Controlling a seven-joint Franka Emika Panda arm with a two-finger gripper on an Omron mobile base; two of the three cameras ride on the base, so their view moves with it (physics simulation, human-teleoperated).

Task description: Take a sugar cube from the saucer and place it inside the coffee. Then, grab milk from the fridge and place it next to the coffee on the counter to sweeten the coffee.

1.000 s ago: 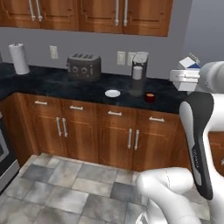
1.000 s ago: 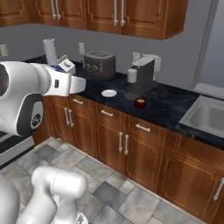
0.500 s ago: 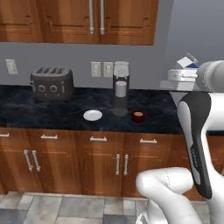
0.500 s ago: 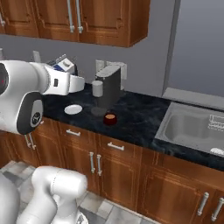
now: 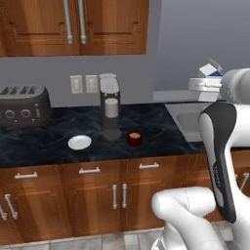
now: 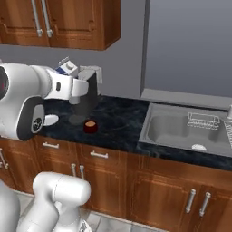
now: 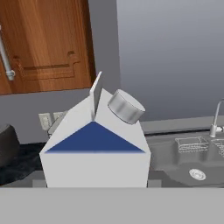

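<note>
My gripper [image 5: 205,81] is shut on the milk [image 5: 211,69], a white gable-top carton with a blue band, and holds it high at the right, above the sink's end of the counter [image 5: 49,149]. In the hand view the milk [image 7: 94,153] stands close up, its grey cap uppermost. The right base view has the milk [image 6: 67,67] poking up above the gripper [image 6: 69,75]. On the counter the dark red coffee [image 5: 135,138] sits right of the white saucer [image 5: 79,142]. From the other side the coffee [image 6: 90,126] and the saucer [image 6: 50,119] lie below the hand. The sugar cube and the fridge are out of view.
A grey coffee machine [image 5: 110,112] stands just behind the coffee, and a dark toaster [image 5: 22,105] sits at the far left. A steel sink [image 6: 186,131] with a drain rack is set into the counter on the right. Wooden wall cabinets [image 5: 73,24] hang overhead.
The base has swung right, so the whole scene has slid left and the sink has come into view. The arm keeps the milk held high in the same pose.
</note>
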